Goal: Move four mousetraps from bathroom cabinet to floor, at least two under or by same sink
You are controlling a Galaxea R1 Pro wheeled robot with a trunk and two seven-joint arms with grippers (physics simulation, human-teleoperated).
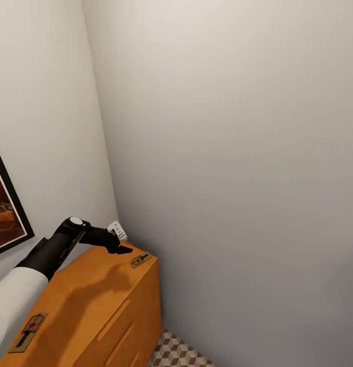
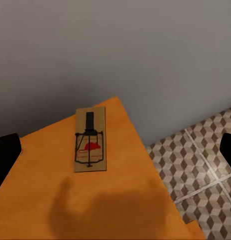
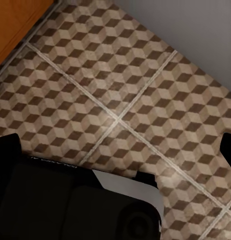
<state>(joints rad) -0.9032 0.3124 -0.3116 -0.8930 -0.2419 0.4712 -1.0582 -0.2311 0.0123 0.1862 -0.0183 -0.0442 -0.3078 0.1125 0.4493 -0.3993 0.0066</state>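
The left gripper (image 1: 124,249) hovers over the far corner of the cabinet (image 1: 89,300), and there is the target: a mousetrap (image 1: 140,260) lying flat right at that corner, close to both the wall and the drop to the bathroom floor (image 1: 181,354). In the left wrist view the fingers (image 2: 6,155) sit wide at either edge with the mousetrap (image 2: 90,141) between and ahead of them, nothing held. A second mousetrap (image 1: 28,331) lies at the near end of the cabinet top, by the left arm's white forearm. The danger here, as I read it: the board is thin and flat, so fingertips closing too high could skid over it, and a nudge could slide it off the corner to the tiles. The wall close behind leaves little room to angle in. The right gripper (image 3: 120,150) hangs low over the patterned floor (image 3: 125,85), spread wide and empty.
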